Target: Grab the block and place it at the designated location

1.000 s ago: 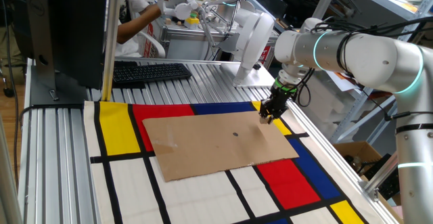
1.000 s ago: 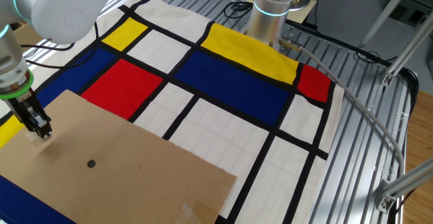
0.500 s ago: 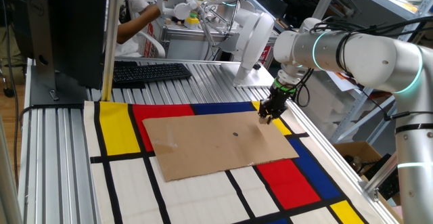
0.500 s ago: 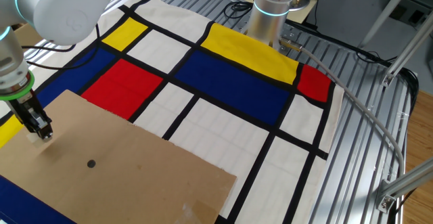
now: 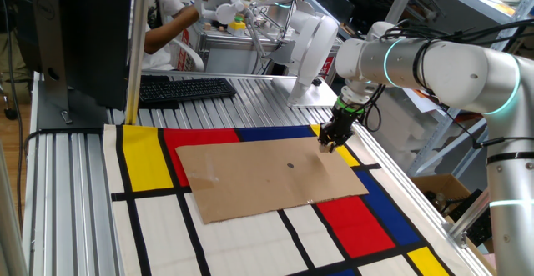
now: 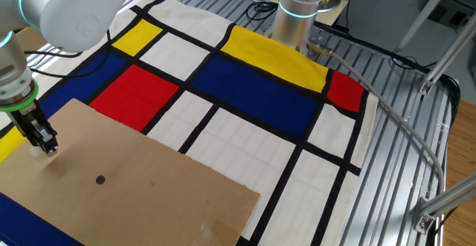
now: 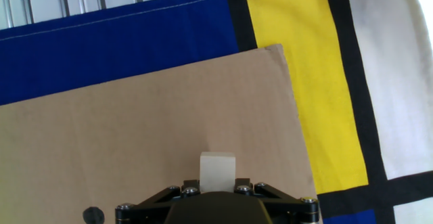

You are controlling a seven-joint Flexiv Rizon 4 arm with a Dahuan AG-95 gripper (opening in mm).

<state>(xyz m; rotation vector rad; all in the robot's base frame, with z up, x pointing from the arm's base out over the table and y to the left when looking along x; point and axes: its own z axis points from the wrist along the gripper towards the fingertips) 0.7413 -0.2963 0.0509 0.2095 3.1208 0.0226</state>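
The pincer (image 5: 328,145) pinches the block (image 7: 217,172) low over the cardboard sheet (image 5: 267,176), near the sheet's corner and well apart from the dark dot (image 5: 290,164).

- Slip hazard: the block is tiny, so a shallow grip may let it twist or drop.
- Placement hazard: releasing near this corner may send the block onto the checked cloth (image 6: 253,82) on the bench.
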